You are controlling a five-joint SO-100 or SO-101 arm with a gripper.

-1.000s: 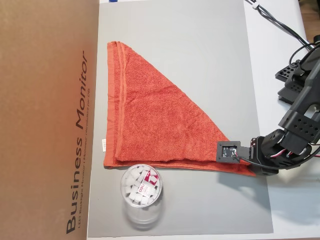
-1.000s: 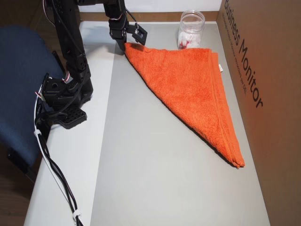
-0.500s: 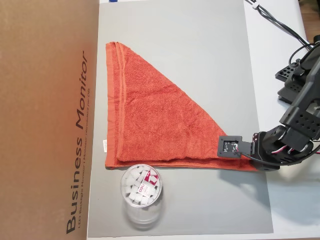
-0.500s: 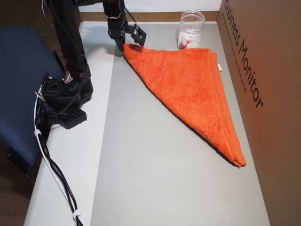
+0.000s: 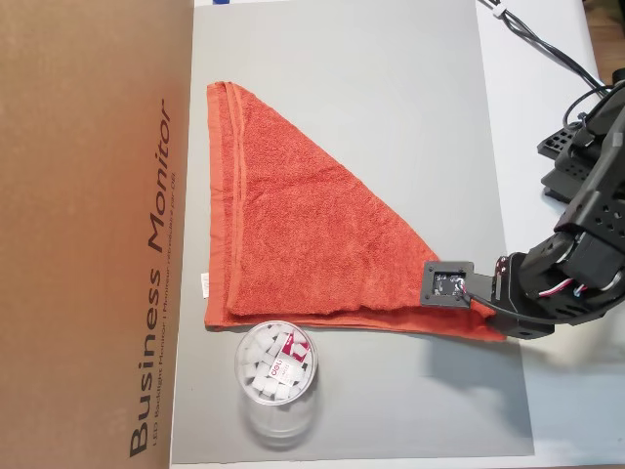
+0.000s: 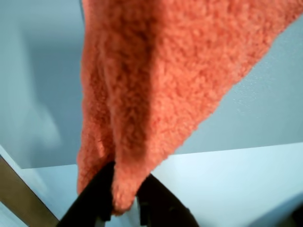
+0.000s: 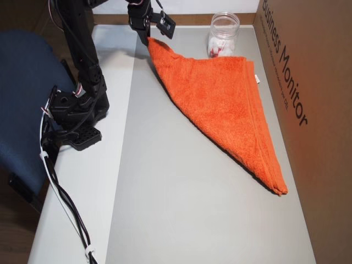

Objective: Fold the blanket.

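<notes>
The blanket [image 5: 312,244] lies folded into a triangle on the grey mat [image 5: 391,98], its long hemmed edge along the left of an overhead view, beside the brown cardboard box [image 5: 88,234]. Its pointed corner reaches the lower right of that frame, where the gripper [image 5: 488,315] sits, mostly hidden under the arm's camera housing. The wrist view alone shows the grasp: two dark fingers [image 6: 94,198] at the bottom edge are pinched on the blanket's corner [image 6: 151,94], terry cloth bunched between them. In an overhead view the gripper [image 7: 148,39] is at upper centre and that corner looks lifted off the mat, though this is hard to judge. A plastic jar [image 5: 276,376] stands just below the blanket's lower edge.
</notes>
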